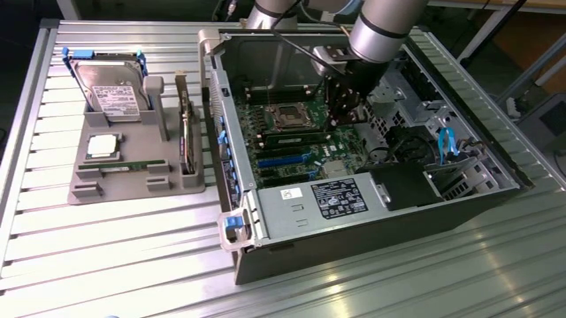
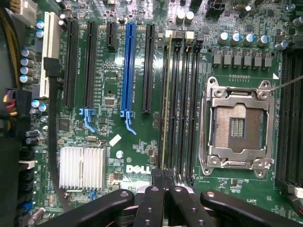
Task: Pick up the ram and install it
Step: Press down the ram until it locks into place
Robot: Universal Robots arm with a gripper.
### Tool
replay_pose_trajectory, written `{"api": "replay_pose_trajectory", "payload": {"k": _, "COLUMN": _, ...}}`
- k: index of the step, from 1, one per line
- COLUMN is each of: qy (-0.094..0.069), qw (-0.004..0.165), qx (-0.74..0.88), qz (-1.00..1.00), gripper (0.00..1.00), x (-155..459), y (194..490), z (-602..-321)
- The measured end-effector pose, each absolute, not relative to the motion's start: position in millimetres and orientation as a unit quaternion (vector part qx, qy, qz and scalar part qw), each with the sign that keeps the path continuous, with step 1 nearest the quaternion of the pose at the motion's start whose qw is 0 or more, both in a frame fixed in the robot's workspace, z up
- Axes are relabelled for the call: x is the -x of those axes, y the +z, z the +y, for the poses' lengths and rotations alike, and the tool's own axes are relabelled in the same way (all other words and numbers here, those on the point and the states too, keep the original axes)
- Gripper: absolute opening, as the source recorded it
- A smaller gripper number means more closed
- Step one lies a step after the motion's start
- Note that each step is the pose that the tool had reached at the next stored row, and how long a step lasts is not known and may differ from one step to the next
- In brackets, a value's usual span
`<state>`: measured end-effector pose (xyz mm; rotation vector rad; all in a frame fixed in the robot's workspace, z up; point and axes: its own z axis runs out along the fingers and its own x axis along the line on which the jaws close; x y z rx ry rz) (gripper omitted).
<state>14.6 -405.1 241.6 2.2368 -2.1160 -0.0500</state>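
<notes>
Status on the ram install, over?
End effector shut, right over the ram. Ram standing in motherboard slot near empty processor socket. Nothing in the way.

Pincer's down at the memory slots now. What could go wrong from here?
1. The shut pincer sits at one end of the ram, which stands edge-on in its slot. Force applied there might seat it tilted.
2. The empty processor socket lies close beside the slots, so a sideways slip could strike it.
</notes>
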Motion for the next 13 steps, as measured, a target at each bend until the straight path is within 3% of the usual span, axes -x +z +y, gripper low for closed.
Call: {"api": "replay_pose_trajectory", "payload": {"k": 13, "qy": -0.015, "qw": 0.029, "qx": -0.726, "qz": -0.687, "gripper": 0.09, "x": 91, "y": 240, "z": -405}}
